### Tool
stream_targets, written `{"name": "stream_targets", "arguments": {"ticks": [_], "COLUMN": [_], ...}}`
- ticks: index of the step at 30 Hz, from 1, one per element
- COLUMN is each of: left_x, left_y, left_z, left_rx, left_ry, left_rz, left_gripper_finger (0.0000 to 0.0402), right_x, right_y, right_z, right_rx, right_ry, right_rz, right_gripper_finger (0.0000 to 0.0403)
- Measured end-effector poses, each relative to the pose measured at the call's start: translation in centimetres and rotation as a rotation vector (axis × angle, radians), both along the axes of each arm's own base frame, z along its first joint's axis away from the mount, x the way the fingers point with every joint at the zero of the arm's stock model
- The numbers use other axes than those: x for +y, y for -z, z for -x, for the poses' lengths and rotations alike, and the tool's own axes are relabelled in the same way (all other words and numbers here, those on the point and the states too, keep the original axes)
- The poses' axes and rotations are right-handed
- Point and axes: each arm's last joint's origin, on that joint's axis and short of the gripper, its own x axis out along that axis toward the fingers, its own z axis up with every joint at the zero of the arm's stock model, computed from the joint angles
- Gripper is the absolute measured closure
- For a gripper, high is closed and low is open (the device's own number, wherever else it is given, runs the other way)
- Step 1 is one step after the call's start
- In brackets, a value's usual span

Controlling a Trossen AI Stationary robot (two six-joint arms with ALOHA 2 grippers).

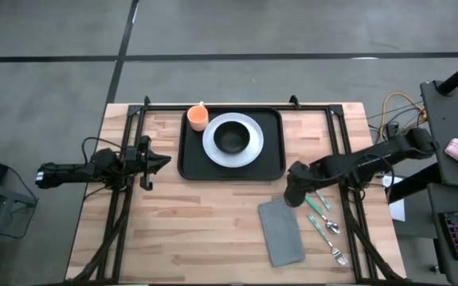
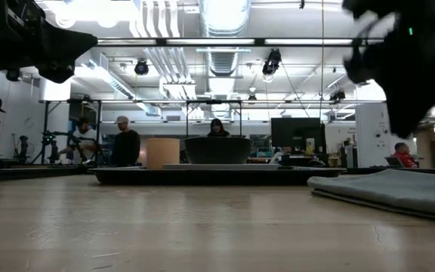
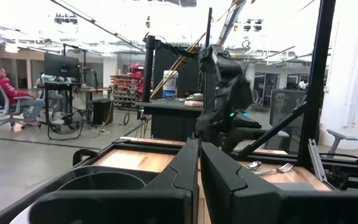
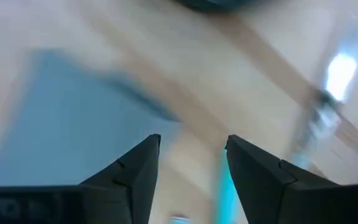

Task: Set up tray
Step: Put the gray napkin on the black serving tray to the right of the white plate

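The right gripper (image 1: 294, 193) hung over the wooden table (image 1: 213, 230) with its fingers (image 4: 135, 168) spread apart and nothing between them. Just below it lay the folded grey napkin (image 1: 281, 232); the cutlery (image 1: 327, 226) lay beside it, on the side away from the other arm. The black tray (image 1: 273, 119) sat near, farther across the table, holding a white plate (image 1: 249, 147) with a dark bowl (image 1: 230, 137) on it and an orange cup (image 1: 198, 118) by the plate. Beyond the tray, the left gripper (image 1: 159, 161) waited with its fingers (image 3: 185, 168) pressed together, empty
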Motion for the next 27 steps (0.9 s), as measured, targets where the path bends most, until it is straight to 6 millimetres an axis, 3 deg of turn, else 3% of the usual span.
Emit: {"name": "stream_targets", "arguments": {"ticks": [6, 11, 19, 23, 27], "left_x": [0.0, 0.0, 0.0, 0.0, 0.0], "left_y": [0.0, 0.0, 0.0, 0.0, 0.0], "left_z": [0.0, 0.0, 0.0, 0.0, 0.0], "left_rx": [0.0, 0.0, 0.0, 0.0, 0.0], "left_ry": [0.0, 0.0, 0.0, 0.0, 0.0], "left_rz": [0.0, 0.0, 0.0, 0.0, 0.0], "left_gripper_finger": [0.0401, 0.0401, 0.0401, 0.0401, 0.0401], "right_x": [5.3, 11.2, 20.9, 23.6, 25.0], "right_y": [-4.7, -6.1, -4.2, -1.8, 0.6], "right_z": [-2.2, -2.5, -5.1, -6.6, -7.8], "right_rx": [-0.311, -0.337, -0.266, -0.134, -0.029], "right_ry": [-0.373, -0.568, -0.848, -0.878, -0.861], "right_rz": [-0.034, -0.068, -0.03, 0.035, 0.093], "right_gripper_finger": [0.0225, 0.0225, 0.0199, 0.0171, 0.0155]}}
